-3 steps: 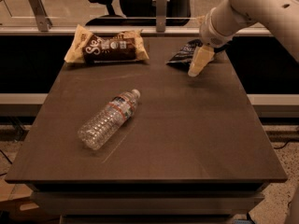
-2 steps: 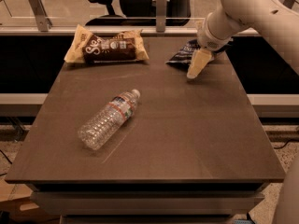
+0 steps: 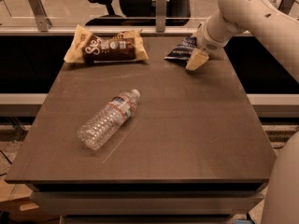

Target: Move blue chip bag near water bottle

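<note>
A dark brown table (image 3: 196, 139) fills the view. The blue chip bag (image 3: 180, 50) lies at its far right, touching the left side of the gripper (image 3: 196, 59), which rests tip-down on the table beside it; whether the jaws are apart or clamped on the bag cannot be told. The carrying appears not yet begun: the water bottle (image 3: 108, 120) lies on its side well apart, toward the near left, with a brown-and-cream snack bag (image 3: 106, 48) at the far left.
</note>
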`<act>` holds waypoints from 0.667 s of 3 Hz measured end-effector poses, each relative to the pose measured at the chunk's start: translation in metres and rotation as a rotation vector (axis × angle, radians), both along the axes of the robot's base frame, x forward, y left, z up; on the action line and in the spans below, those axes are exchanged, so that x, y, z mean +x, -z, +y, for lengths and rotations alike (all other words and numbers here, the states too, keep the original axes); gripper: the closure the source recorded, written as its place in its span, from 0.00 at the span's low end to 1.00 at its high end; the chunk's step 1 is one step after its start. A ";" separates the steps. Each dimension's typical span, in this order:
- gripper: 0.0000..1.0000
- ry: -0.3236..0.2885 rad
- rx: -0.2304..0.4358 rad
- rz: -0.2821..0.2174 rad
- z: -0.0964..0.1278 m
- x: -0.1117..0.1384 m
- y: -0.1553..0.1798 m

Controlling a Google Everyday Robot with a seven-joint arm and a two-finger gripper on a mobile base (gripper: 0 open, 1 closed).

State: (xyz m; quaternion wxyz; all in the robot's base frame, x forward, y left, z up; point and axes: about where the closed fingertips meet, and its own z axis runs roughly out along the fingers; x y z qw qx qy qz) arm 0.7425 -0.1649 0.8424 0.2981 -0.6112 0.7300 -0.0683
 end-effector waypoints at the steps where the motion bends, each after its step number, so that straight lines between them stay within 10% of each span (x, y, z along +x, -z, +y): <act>1: 0.63 0.006 0.000 0.005 -0.001 0.002 0.004; 2: 0.67 0.009 0.000 0.007 -0.001 0.003 0.005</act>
